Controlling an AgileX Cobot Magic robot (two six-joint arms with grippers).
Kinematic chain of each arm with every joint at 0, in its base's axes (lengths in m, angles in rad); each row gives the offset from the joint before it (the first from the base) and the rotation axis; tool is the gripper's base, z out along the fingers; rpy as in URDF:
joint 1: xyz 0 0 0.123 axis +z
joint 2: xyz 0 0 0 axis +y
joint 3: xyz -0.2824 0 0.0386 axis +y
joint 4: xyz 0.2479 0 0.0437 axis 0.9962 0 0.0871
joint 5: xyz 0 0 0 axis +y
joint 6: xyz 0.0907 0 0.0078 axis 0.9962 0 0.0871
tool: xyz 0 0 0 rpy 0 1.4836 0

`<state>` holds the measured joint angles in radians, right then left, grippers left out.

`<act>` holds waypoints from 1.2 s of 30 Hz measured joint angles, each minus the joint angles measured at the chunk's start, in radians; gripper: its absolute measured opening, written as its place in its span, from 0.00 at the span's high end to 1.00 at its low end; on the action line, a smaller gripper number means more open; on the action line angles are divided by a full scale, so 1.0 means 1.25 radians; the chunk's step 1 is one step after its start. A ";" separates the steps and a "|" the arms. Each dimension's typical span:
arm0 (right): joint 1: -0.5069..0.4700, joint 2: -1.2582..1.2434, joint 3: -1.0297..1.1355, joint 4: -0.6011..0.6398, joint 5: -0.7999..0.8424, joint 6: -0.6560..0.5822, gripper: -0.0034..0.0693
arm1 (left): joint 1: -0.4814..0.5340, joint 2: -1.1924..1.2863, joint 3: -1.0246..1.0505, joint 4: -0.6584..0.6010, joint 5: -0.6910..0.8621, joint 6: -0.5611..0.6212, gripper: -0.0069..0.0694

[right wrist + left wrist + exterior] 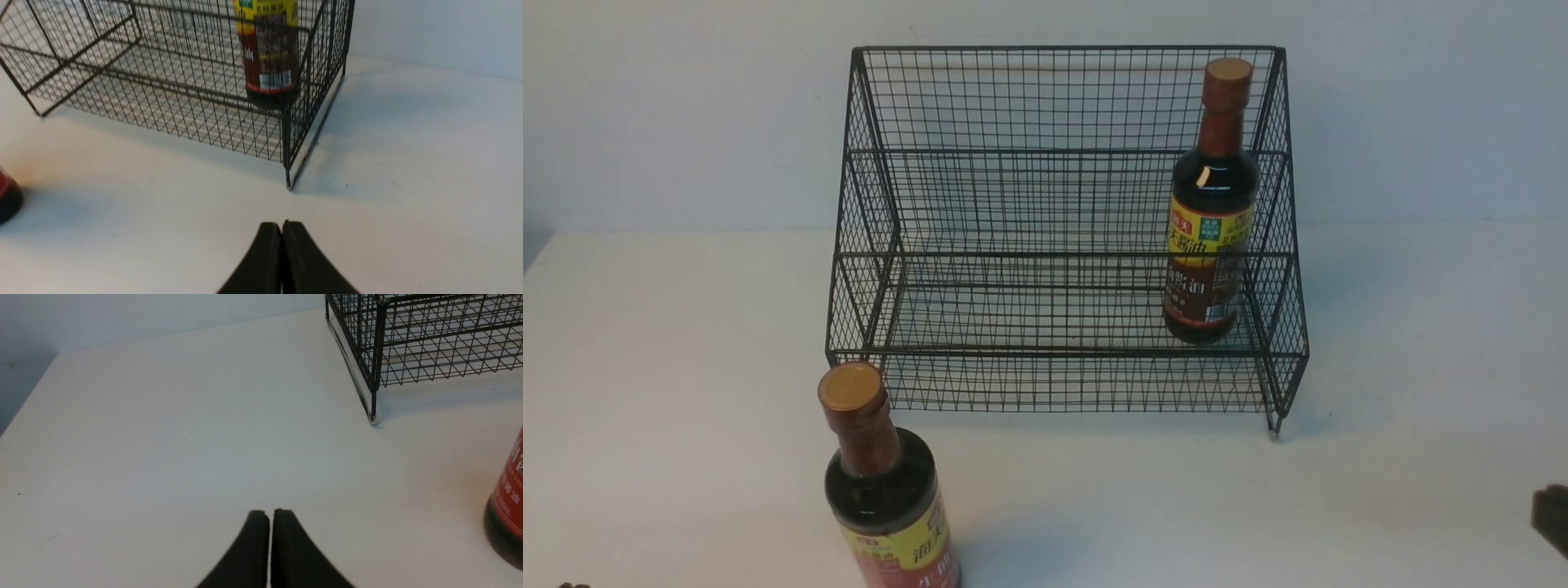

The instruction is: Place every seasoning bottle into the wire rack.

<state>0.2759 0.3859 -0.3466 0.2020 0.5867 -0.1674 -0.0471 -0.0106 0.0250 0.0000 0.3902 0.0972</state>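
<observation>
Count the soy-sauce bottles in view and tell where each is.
2. One bottle stands upright in the wire rack, on the lower tier at its right end. The second bottle stands on the table outside the rack, before its left front corner. None seems hidden.

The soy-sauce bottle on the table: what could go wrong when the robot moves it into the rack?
1. The soy-sauce bottle on the table is tall and narrow; the shut left gripper could tip it if it arrives unopened.
2. Its base might catch the front rail of the wire rack.
3. Set too far right, it could knock the bottle in the rack.
</observation>
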 joint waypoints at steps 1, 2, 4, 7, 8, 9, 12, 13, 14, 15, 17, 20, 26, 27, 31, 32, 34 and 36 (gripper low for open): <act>0.000 0.000 0.003 0.001 0.012 -0.002 0.97 | 0.000 0.000 0.000 0.000 0.000 0.000 0.92; 0.000 0.000 0.003 0.001 0.014 -0.002 0.97 | 0.000 0.000 0.000 0.000 0.000 0.000 0.92; 0.000 0.000 0.004 0.002 0.018 -0.002 0.97 | 0.000 0.000 0.000 0.000 0.000 0.000 0.92; 0.000 0.000 0.004 0.003 0.002 -0.003 0.97 | 0.000 0.000 0.000 0.000 0.000 0.000 0.92; 0.000 0.000 0.004 0.003 -0.010 -0.003 0.97 | 0.000 0.000 0.000 0.000 0.000 0.000 0.92; 0.000 0.000 0.005 0.003 -0.017 -0.003 0.97 | 0.000 0.000 0.000 0.000 0.000 0.000 0.92; 0.000 -0.011 0.020 0.002 -0.089 0.009 0.97 | 0.000 0.000 0.000 0.000 0.000 0.000 0.92; 0.000 -0.013 0.022 0.000 -0.101 0.013 0.97 | 0.000 0.000 0.000 0.000 0.000 0.000 0.92; 0.000 -0.028 0.037 -0.007 -0.126 0.022 0.97 | 0.000 0.000 0.000 0.000 0.000 0.000 0.92; -0.004 -0.059 0.067 -0.033 -0.174 0.042 0.97 | 0.000 0.000 0.000 0.000 0.000 0.000 0.92; -0.022 -0.102 0.108 -0.063 -0.214 0.063 0.97 | 0.000 0.000 0.000 0.000 0.000 0.000 0.92; -0.056 -0.155 0.153 -0.100 -0.226 0.095 0.97 | 0.000 0.000 0.000 0.000 0.000 0.000 0.92; -0.170 -0.288 0.265 -0.129 -0.224 0.154 0.97 | 0.000 0.000 0.000 0.000 0.000 0.000 0.92; -0.177 -0.299 0.278 -0.129 -0.224 0.155 0.97 | 0.000 0.000 0.000 0.000 0.000 0.000 0.92; -0.182 -0.316 0.300 -0.135 -0.220 0.157 0.97 | 0.000 0.000 0.000 0.000 0.000 0.000 0.92; -0.183 -0.318 0.300 -0.136 -0.217 0.157 0.97 | 0.000 0.000 0.000 0.000 0.000 0.000 0.92; -0.183 -0.318 0.300 -0.139 -0.207 0.157 0.97 | 0.000 0.000 0.000 0.000 0.000 0.000 0.92; -0.183 -0.318 0.300 -0.142 -0.203 0.157 0.97 | 0.000 0.000 0.000 0.000 0.000 0.000 0.92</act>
<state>0.0470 -0.0110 0.0283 0.0242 0.3330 0.0286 -0.0471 -0.0106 0.0250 0.0000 0.3902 0.0972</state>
